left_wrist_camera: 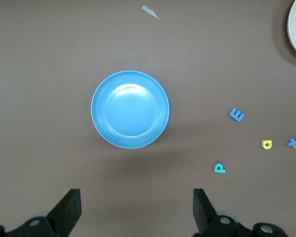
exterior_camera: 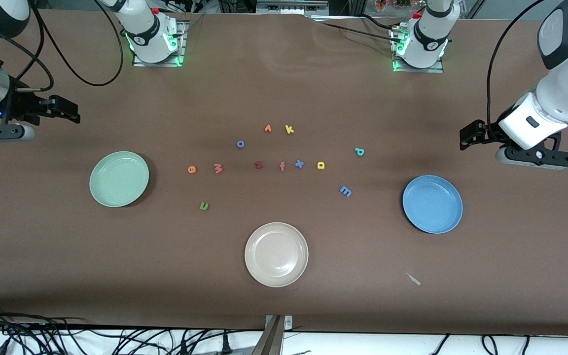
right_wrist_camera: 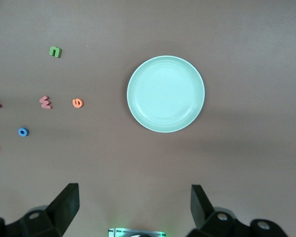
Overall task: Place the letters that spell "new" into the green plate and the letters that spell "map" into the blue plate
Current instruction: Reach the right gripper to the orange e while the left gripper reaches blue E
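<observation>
The green plate [exterior_camera: 119, 178] [right_wrist_camera: 166, 94] lies empty toward the right arm's end. On the table beside it are the orange e [exterior_camera: 192, 169] [right_wrist_camera: 77, 102], salmon w [exterior_camera: 218, 168] [right_wrist_camera: 45, 102] and green n [exterior_camera: 204, 206] [right_wrist_camera: 55, 51]. The blue plate [exterior_camera: 432, 203] [left_wrist_camera: 130, 109] lies empty toward the left arm's end, with the blue m [exterior_camera: 345, 191] [left_wrist_camera: 237, 115], yellow a [exterior_camera: 320, 165] [left_wrist_camera: 267, 144] and teal p [exterior_camera: 359, 152] [left_wrist_camera: 219, 168] close by. My left gripper [exterior_camera: 464, 138] [left_wrist_camera: 136, 205] hangs open over bare table by the blue plate. My right gripper [exterior_camera: 72, 112] [right_wrist_camera: 134, 202] hangs open by the green plate.
A beige plate [exterior_camera: 276, 254] lies near the table's front edge. Spare letters lie mid-table: dark red z [exterior_camera: 258, 165], salmon f [exterior_camera: 282, 166], blue x [exterior_camera: 299, 164], yellow k [exterior_camera: 289, 129], orange v [exterior_camera: 267, 128], blue o [exterior_camera: 240, 144]. A paper scrap [exterior_camera: 413, 279] lies nearer the camera than the blue plate.
</observation>
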`<state>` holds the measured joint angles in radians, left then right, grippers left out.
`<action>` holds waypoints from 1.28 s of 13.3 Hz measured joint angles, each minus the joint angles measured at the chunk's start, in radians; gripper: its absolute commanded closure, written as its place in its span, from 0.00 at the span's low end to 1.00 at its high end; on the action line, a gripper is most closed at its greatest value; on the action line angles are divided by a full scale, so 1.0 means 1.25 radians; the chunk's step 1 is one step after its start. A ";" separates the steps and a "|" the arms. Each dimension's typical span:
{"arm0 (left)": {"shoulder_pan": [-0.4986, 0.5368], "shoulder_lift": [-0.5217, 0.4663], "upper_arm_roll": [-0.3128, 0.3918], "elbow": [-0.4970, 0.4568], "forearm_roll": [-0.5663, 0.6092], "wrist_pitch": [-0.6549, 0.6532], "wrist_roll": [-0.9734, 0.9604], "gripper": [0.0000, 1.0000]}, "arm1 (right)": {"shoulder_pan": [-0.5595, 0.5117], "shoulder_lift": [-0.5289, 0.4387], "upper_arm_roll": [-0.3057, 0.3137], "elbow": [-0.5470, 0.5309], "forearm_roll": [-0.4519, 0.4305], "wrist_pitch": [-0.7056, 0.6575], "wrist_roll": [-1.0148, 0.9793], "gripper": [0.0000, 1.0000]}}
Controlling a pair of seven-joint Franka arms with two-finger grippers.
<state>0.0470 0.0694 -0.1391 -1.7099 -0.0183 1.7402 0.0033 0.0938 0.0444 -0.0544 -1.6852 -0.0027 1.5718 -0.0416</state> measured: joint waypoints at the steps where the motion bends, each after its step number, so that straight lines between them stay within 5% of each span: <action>1: 0.005 -0.001 0.001 0.000 0.000 -0.010 0.000 0.00 | 0.014 0.016 0.001 0.000 0.000 0.003 0.000 0.00; 8: 0.012 0.001 0.001 0.008 -0.040 -0.021 0.000 0.00 | 0.073 0.143 0.003 -0.007 0.005 0.128 0.005 0.00; 12: -0.029 0.066 -0.062 0.008 -0.062 0.012 -0.038 0.00 | 0.118 0.208 0.004 -0.085 0.008 0.322 0.104 0.00; 17: -0.111 0.159 -0.073 0.009 -0.062 0.097 -0.314 0.00 | 0.189 0.245 0.005 -0.234 0.008 0.602 0.230 0.00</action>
<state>-0.0916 0.2677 -0.2304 -1.6991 -0.0954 1.8617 -0.3897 0.3306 0.3501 -0.0486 -1.9775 0.0072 2.3239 0.2453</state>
